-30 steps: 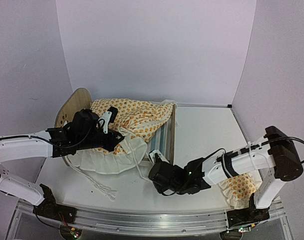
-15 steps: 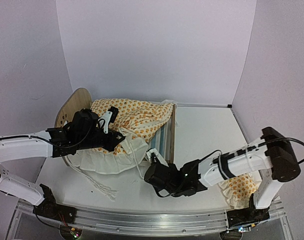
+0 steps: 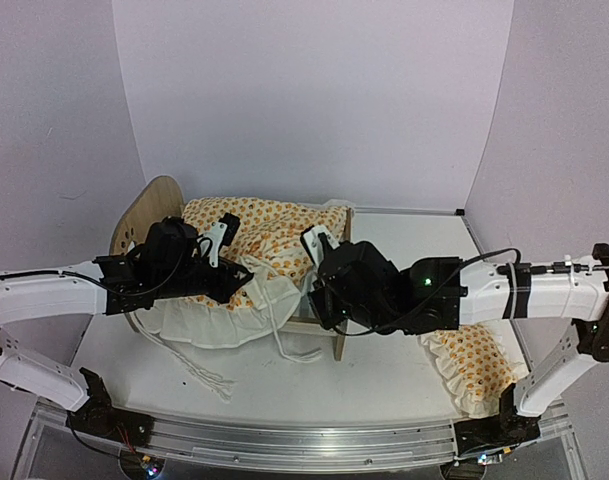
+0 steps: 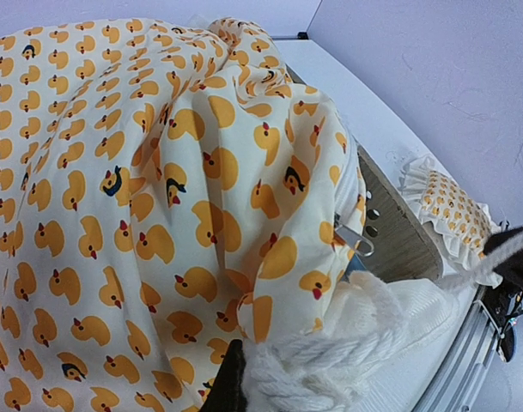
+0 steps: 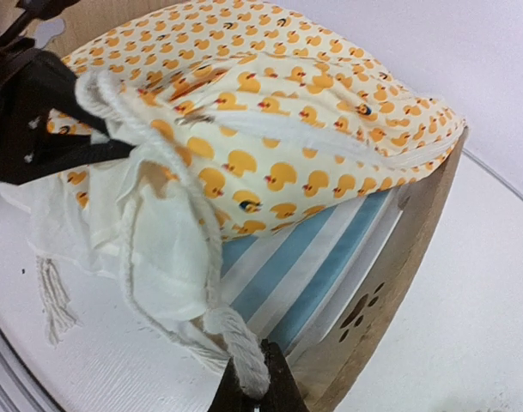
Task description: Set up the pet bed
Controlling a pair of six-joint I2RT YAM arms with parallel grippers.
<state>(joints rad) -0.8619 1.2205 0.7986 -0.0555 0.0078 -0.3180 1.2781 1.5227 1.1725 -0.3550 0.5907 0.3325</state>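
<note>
- Evidently a matter of cords: treat the step in hand as handling the cords on the duck-print quilt's white trim.
- Find the bed standing upright directly ahead of the right gripper (image 5: 252,386), with the striped mattress and paw-print end board facing the fingers. Find the duck-print quilt (image 5: 278,112) bunched over its upper, farther side.
- Note the right gripper pressed together on the thick drawstring cord (image 5: 235,330), with the rope bulging just above the fingertips.
- Note the left gripper (image 3: 229,285) likewise clamped on the cord at the quilt's white cloth edge, with quilt spread just beyond its fingers.
- Use the left gripper as the anchor, probably, and draw the cord back toward the right wrist slowly and in one straight line.
- Watch whether the cloth slides or merely drags the light frame along. If the frame drags, ease off rather than tug.
- Expect the quilt to cling, being soft and loose, and to travel with the cord. Pull low and away from it.
- Mind the rope, which is round and likely to roll out of a narrow pinch under a sideways pull.
- Cannot tell whether the frame rests fully on the table (image 3: 404,260), so avoid lifting.
- Leave the pillow (image 3: 479,365), well behind the right gripper beside its arm, alone for now.
</note>
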